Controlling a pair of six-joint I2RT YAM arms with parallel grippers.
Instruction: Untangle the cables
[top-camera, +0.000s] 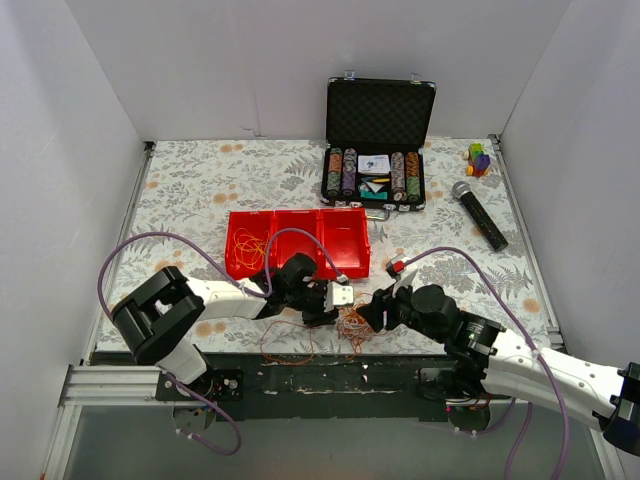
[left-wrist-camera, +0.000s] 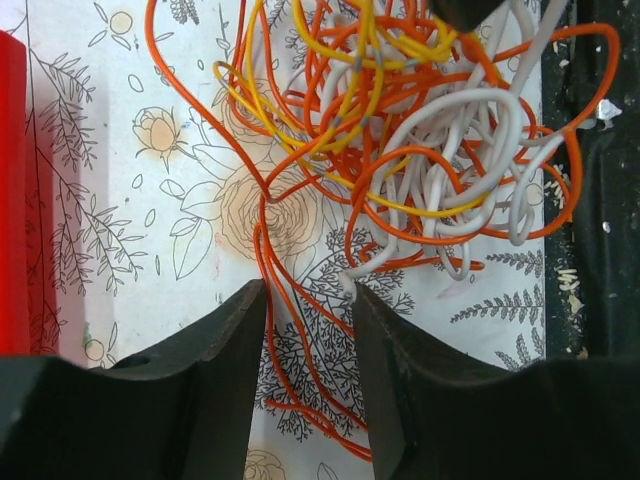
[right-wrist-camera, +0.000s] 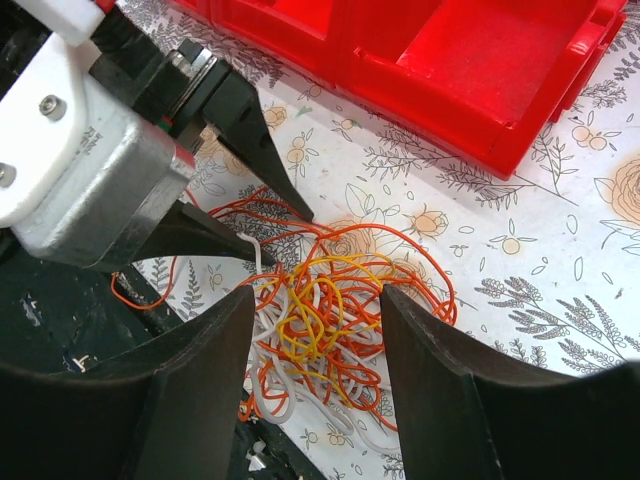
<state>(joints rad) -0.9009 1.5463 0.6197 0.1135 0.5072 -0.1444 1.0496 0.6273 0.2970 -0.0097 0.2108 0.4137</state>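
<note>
The cables (top-camera: 352, 325) are a clump of orange, yellow and white strands on the floral tablecloth near the front edge. In the left wrist view the clump (left-wrist-camera: 400, 120) lies just ahead of my left gripper (left-wrist-camera: 305, 290), which is open; several orange strands trail between its fingers, unclamped. In the right wrist view the clump (right-wrist-camera: 320, 320) sits between the fingers of my open right gripper (right-wrist-camera: 315, 295), low over it. The left gripper (right-wrist-camera: 290, 240) reaches into the clump's far-left side there. In the top view the left gripper (top-camera: 335, 305) and right gripper (top-camera: 372, 310) flank the clump.
A red divided bin (top-camera: 345, 262) stands just behind the grippers, with a few orange and yellow strands (top-camera: 248, 245) in its left compartment. A loose orange loop (top-camera: 290, 345) lies at the table's front edge. An open chip case (top-camera: 378, 130), a microphone (top-camera: 480, 215) and coloured blocks (top-camera: 479, 158) sit at the back right.
</note>
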